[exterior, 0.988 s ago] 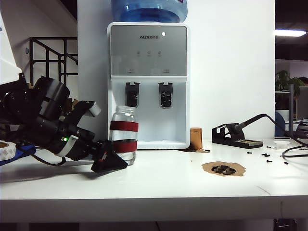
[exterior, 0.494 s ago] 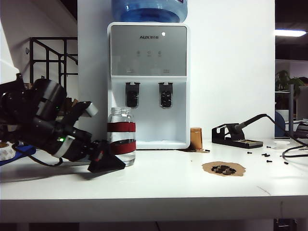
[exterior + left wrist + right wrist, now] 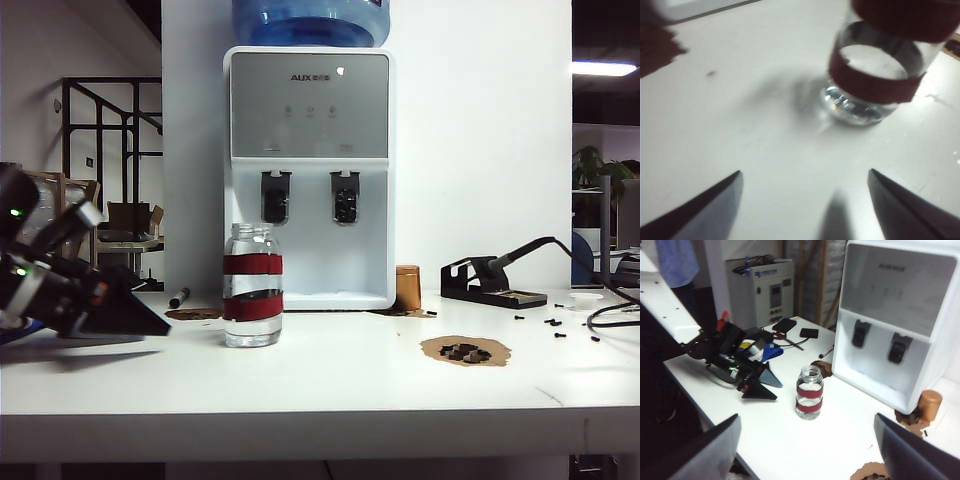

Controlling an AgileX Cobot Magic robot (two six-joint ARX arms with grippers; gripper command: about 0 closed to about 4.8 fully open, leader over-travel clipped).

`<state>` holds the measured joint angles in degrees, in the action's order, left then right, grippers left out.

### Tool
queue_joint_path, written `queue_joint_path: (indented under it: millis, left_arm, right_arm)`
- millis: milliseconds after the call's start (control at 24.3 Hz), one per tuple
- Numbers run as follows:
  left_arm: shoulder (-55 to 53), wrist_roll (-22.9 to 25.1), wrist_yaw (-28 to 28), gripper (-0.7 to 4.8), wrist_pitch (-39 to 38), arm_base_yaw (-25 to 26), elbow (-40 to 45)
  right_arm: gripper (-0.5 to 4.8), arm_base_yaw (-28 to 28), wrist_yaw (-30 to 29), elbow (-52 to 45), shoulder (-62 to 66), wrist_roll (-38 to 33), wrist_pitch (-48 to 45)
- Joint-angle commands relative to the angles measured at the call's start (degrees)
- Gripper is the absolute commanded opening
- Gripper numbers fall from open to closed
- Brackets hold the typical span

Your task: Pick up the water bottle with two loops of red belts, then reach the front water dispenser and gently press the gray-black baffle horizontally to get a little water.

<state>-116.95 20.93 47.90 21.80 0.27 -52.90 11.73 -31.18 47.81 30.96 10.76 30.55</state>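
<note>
The water bottle point(image 3: 252, 290), clear glass with two red bands, stands upright on the white table point(image 3: 330, 390) in front of the water dispenser point(image 3: 310, 110). The gray-black baffle point(image 3: 275, 197) is the left of the dispenser's two levers. My left gripper point(image 3: 125, 275) lies low at the far left, open and well apart from the bottle. The left wrist view shows the bottle point(image 3: 875, 75) beyond the open left gripper point(image 3: 803, 172), with only bare table between the fingers. My right gripper point(image 3: 806, 419) hangs open high above the table, looking down on the bottle point(image 3: 809, 392) and the baffle point(image 3: 859, 334).
An identical right lever point(image 3: 345, 197) sits beside the baffle. A copper-brown cylinder point(image 3: 407, 287) stands at the dispenser's right corner. A soldering-iron stand point(image 3: 490, 285), a brown patch with black bits point(image 3: 465, 350) and a marker point(image 3: 180, 297) lie on the table.
My left gripper has drawn back to the left, away from the bottle it was beside. The bottle has shifted slightly left and stands free.
</note>
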Motion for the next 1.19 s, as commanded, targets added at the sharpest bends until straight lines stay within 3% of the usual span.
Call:
queue_joint_path:
  millis: [41, 82, 165, 288, 329, 370, 412, 494, 535, 741, 905, 1029, 1194]
  left_arm:
    - [3.21, 0.09, -0.79, 1.35, -0.13, 1.73, 0.04]
    - [4.52, 0.04, -2.54, 0.33, 0.5, 1.79, 0.04]
    - [6.99, -0.33, -5.25, 0.3, 1.92, 1.77, 0.04]
    - [12.79, -3.34, -15.37, -0.05, 3.19, 1.01, 0.04]
    - [15.63, -5.55, -18.14, -0.05, 3.1, 0.9, 0.04]
    - [17.92, -7.52, -18.84, -0.05, 3.08, 0.96, 0.04]
    - [20.28, -10.43, -20.31, -0.05, 3.06, 1.05, 0.07]
    - [25.66, -17.9, -25.35, -0.05, 2.62, 1.4, 0.13]
    - [28.22, -19.47, -28.57, -0.05, 1.81, 1.38, 0.13]
    - [40.54, -21.03, -41.22, -0.05, -4.92, 1.31, 0.15]
    - [50.58, -23.28, -44.24, -0.05, -15.67, 1.31, 0.24]
    - [61.0, -23.5, -44.33, -0.05, -24.94, 1.33, 3.17]
    - [72.59, -21.24, -45.64, -0.05, -24.28, 1.33, 12.44]
  right_arm:
    - [4.0, -0.02, 0.68, 0.17, -1.46, -0.02, -1.07]
    - [3.64, -0.02, 0.9, 0.17, -1.77, -0.02, -1.05]
    - [2.69, -0.04, 1.64, 0.17, -2.29, -0.02, -0.96]
    - [1.99, -0.04, 1.4, 0.17, -2.64, 0.0, -0.87]
    - [1.37, -0.04, 1.22, 0.17, -2.69, 0.02, -0.77]
    - [0.28, -0.04, 1.18, 0.17, -2.71, 0.02, -0.61]
    - [-0.03, -0.04, 1.2, 0.17, -2.71, 0.24, -0.52]
    - [-0.04, -0.04, 1.27, 0.17, -2.71, 0.24, -0.59]
    - [-0.04, -0.04, 1.25, 0.17, -2.73, 0.26, -0.68]
    - [-0.04, -0.04, 2.23, 0.15, -3.06, 0.52, -0.94]
    - [-0.04, -0.07, 5.99, -1.6, -4.48, 0.59, -4.22]
    - [-0.04, -0.07, 6.64, -7.8, -8.37, -2.45, -12.76]
    - [-0.04, -0.07, 12.79, -15.78, -12.39, -8.11, -22.08]
